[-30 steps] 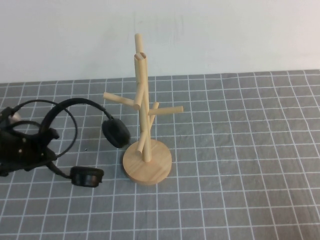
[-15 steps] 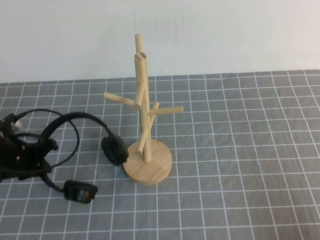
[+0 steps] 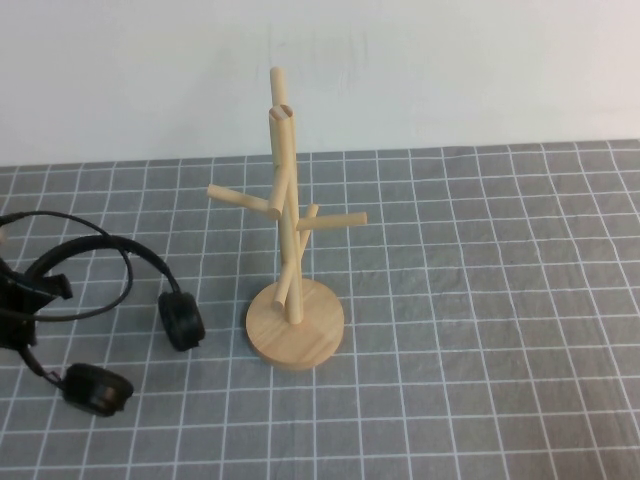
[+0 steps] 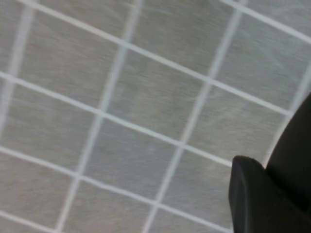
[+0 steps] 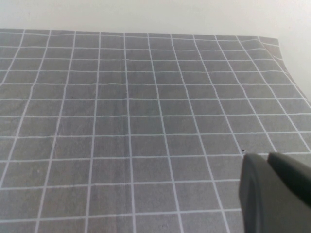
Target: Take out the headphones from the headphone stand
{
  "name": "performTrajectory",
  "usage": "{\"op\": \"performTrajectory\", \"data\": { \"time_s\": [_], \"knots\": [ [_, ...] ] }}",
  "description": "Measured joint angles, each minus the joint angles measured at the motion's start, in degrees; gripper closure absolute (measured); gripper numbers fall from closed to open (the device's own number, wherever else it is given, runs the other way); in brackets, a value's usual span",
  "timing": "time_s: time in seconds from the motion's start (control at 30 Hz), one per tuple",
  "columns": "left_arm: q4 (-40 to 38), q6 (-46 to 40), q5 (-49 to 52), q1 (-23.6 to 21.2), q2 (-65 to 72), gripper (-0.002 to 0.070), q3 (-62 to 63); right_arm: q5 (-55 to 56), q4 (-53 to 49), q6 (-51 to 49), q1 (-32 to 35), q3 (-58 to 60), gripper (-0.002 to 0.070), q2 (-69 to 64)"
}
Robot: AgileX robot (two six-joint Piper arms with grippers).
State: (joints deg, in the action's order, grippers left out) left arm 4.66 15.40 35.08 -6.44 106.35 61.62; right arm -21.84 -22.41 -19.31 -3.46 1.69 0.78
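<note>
- Matte black over-ear headphones (image 3: 110, 300) — wide curved headband, two round padded ear cups; located at the left edge of the high view, off the stand and well apart from its pegs; one cup (image 3: 182, 320) sits left of the stand's base with a gap of mat between, the other cup (image 3: 98, 389) lies nearer the camera and further left.
- Light wooden tree-shaped headphone stand (image 3: 290, 240) — round disc base, slanted dowel trunk, short peg branches; upright near the middle of the mat; pegs bare.
- Left gripper (image 3: 15, 300) — dark, at the far left edge of the high view, against the headband; cropped by the frame, so whether its fingers pinch the band or stand spread cannot be told; its wrist view shows only a dark part (image 4: 272, 194) over the mat.
- Right gripper (image 5: 274, 191) — seen only in its own wrist view (one dark finger in the corner); spread or pressed together cannot be told.
- Grey mat with white grid lines (image 3: 480, 300); covers the table; pale wall (image 3: 450, 70) behind.
</note>
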Motion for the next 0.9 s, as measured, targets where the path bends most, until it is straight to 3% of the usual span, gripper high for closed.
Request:
{"op": "performTrajectory", "data": {
  "time_s": [0.27,0.37,0.5,0.63,0.7,0.77,0.9],
  "knots": [
    [3.1,1.4,1.1,0.0,0.0,0.0597,0.2,0.0,0.0,0.0,0.0,0.0,0.0684,0.0],
    [3.4,1.6,1.1,0.0,0.0,0.0488,0.4,0.0,0.0,0.0,0.0,0.0,0.0684,0.0],
    [3.5,1.6,1.2,0.0,-0.2,0.0292,0.4,0.0,0.0,0.0,0.0,0.0,0.0684,0.0],
    [3.5,1.4,1.2,0.0,-3.2,0.0223,0.4,0.0,0.0,0.0,0.0,0.0,0.0684,0.0],
    [3.5,1.3,1.0,0.1,-6.4,0.0233,0.4,0.0,0.0,0.0,0.0,0.0,0.0684,0.0],
    [3.5,1.3,-0.4,0.1,-11.3,0.0298,0.4,0.0,0.0,0.0,0.0,0.0,0.0684,0.0],
    [4.1,1.3,-3.4,0.1,-23.3,0.0564,0.4,0.0,0.0,0.0,0.0,0.0,0.0684,0.0]
  ]
}}
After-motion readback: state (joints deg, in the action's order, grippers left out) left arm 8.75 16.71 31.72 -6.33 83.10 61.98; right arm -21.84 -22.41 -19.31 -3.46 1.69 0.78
